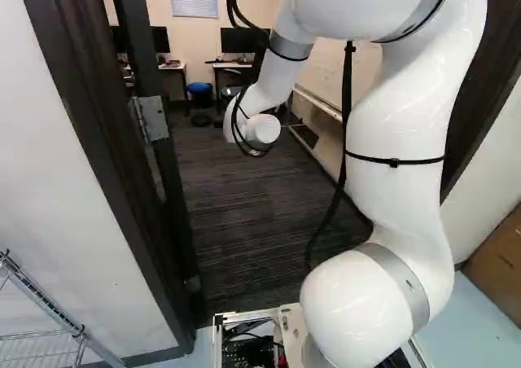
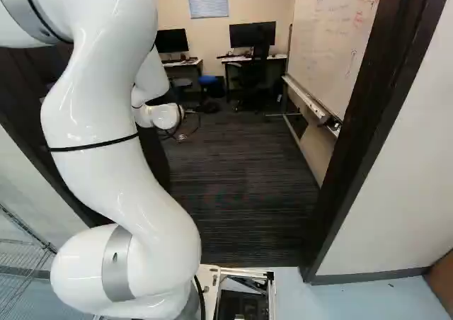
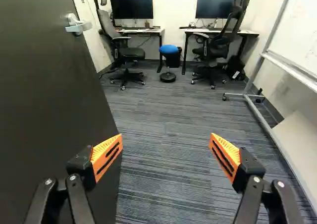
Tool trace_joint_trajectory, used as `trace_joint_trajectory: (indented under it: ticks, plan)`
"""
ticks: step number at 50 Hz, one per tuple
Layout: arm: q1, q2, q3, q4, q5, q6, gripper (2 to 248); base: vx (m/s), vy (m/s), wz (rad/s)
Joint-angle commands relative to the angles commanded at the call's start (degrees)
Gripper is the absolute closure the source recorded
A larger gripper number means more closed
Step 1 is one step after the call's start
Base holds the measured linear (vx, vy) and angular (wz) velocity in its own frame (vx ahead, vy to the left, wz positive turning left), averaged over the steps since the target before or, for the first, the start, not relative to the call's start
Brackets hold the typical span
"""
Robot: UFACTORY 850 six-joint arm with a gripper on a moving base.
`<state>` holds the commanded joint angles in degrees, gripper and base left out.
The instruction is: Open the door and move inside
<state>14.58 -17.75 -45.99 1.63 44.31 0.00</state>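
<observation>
In the wrist view the gripper (image 3: 166,152) stands wide open, nothing between its orange pads. The dark door (image 3: 44,105) is swung inward beside one finger, its silver lever handle (image 3: 78,24) farther ahead. Beyond the fingers stretches the room's striped carpet (image 3: 163,115). The left base view shows the door nearly edge-on with a metal hinge (image 1: 151,118) next to the dark door frame (image 1: 77,91). My arm's wrist (image 1: 263,129) reaches through the doorway and hides the gripper in both base views.
The other doorpost (image 2: 368,129) stands right of the opening in the right base view, with a whiteboard (image 2: 333,37) inside beyond it. Desks (image 3: 220,31), office chairs (image 3: 126,50) and a blue stool (image 3: 168,49) line the far wall. A wire rack (image 1: 45,303) is outside at left.
</observation>
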Motion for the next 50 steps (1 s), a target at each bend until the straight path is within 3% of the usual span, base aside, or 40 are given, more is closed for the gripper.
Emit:
trace_joint_trajectory:
  ticks: [50]
  plan:
    - [-8.11,2.31,2.75,0.90,0.00,0.00,3,0.000,0.000,0.000]
